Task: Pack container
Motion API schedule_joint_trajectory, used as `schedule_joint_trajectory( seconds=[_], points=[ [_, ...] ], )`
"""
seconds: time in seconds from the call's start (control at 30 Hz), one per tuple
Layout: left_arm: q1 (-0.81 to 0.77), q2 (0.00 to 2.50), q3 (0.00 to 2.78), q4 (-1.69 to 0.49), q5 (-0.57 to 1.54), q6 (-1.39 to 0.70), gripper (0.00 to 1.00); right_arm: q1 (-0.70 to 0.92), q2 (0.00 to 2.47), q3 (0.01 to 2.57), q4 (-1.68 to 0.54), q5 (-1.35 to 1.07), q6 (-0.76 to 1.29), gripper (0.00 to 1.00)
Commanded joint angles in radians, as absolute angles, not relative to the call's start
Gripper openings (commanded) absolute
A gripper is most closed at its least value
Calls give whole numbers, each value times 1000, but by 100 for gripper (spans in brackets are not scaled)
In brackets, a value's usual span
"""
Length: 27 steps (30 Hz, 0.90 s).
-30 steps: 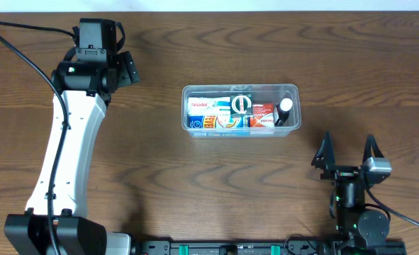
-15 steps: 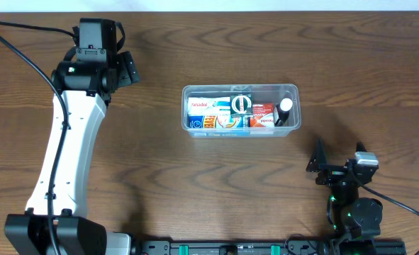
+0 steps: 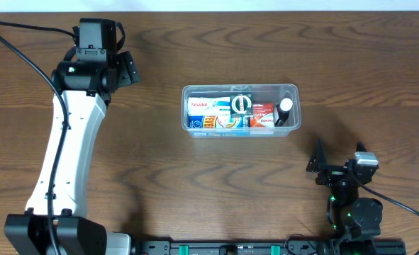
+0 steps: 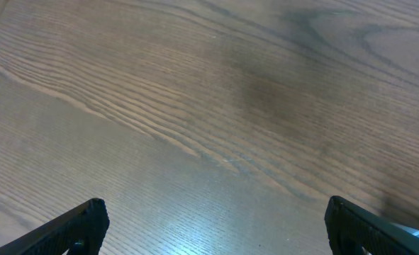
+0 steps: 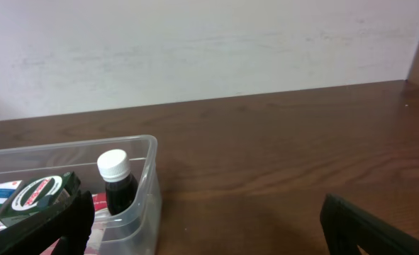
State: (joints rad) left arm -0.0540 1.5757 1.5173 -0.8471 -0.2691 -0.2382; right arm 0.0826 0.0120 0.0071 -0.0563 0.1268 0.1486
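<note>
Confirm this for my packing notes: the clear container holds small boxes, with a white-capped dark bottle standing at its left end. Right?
Not quite. The white-capped dark bottle stands at the right end of the clear container, not the left, as the overhead view shows. The small boxes are inside, as you say.

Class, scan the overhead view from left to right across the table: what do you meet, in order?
First the white left arm → clear plastic rectangular container → open black right gripper.
</note>
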Motion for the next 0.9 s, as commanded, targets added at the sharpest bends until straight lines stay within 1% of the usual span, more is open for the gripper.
schedule_joint_trajectory(
  seconds=[0.0,0.6,0.7,0.87],
  points=[
    [-51,1575,1527,-849,-282,-238,98,70,6,6,-61,120,137,99],
    [-51,1578,1520,-849,-282,-238,98,70,6,6,-61,120,137,99],
    [-49,1549,1493,-849,-282,-238,98,70,6,6,-61,120,137,99],
    [-49,1492,1473,-920,-282,-238,98,70,6,6,-61,120,137,99]
  ],
)
